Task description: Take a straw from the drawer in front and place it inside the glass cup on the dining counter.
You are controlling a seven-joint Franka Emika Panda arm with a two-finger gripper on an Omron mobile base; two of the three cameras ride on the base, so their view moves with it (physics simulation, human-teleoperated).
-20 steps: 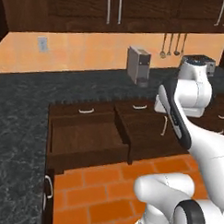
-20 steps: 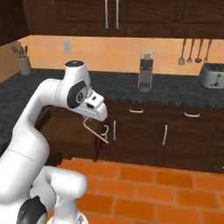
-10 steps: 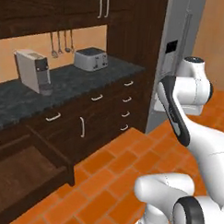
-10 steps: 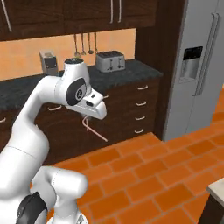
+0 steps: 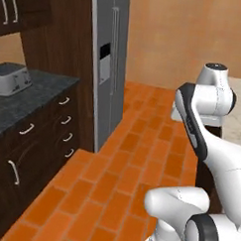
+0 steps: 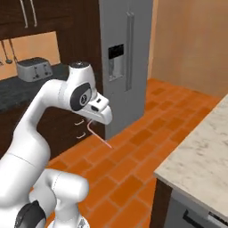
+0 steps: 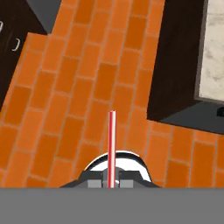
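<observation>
In the hand view the straw [image 7: 112,146] is seen pinched between the pressed-together fingers of the gripper [image 7: 112,183], pointing out over the brick floor [image 7: 65,109]. The right base view adds the dining counter [image 6: 200,151] at lower right and the refrigerator [image 6: 124,53] beyond. Since half a second ago both base views have swung away from the open drawer.

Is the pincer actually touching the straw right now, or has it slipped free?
Touching. In the hand view the straw rises from between the pincer tips, clamped at its lower end, held above the brick floor.
</observation>
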